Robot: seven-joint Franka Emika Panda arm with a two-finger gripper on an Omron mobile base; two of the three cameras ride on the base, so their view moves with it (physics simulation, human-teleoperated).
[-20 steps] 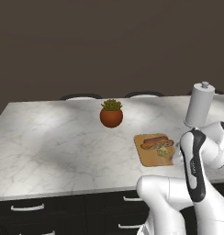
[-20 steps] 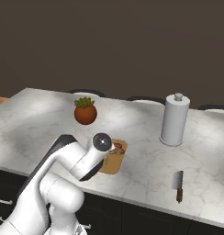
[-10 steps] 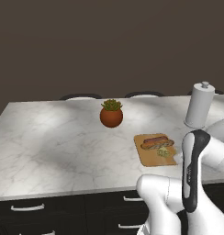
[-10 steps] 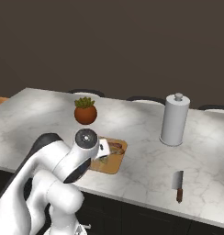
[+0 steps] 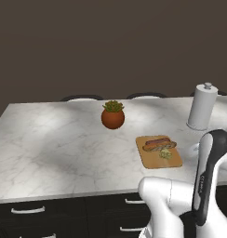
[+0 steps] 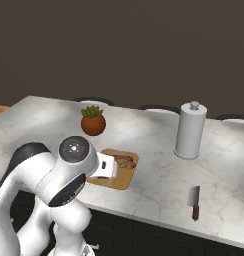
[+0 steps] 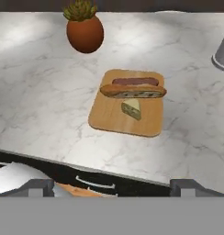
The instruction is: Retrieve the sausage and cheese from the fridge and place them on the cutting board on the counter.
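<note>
While our arm is drawn back toward the base, our gripper [image 7: 111, 184] hangs with its two fingertips [image 7: 39, 186] spread as wide as they go, and nothing sits between them. We look down along it from the near edge of the counter [image 7: 36, 96].

On the counter lies the cutting board [image 7: 110, 114], a light wooden rectangle near the front edge. Across the far half of the board we see the sausage [image 7: 133, 91], lying crosswise with a paler mottled side turned toward us. Behind it, touching or nearly touching, lies a second reddish strip; we cannot tell whether it is part of the sausage. Just in front of the sausage rests the cheese [image 7: 131, 109], a small yellowish wedge on the board's middle, about touching the sausage.

From the left base view we see the board [image 5: 155, 158] to the right of a round brown pot with a green plant [image 5: 112, 115], well apart from it. A tall grey paper towel holder [image 5: 202, 107] stands farther back on the right. From the right base view a knife [image 6: 194, 201] lies near the counter's front edge, well apart from the board [image 6: 125, 175], part of which our arm covers.
</note>
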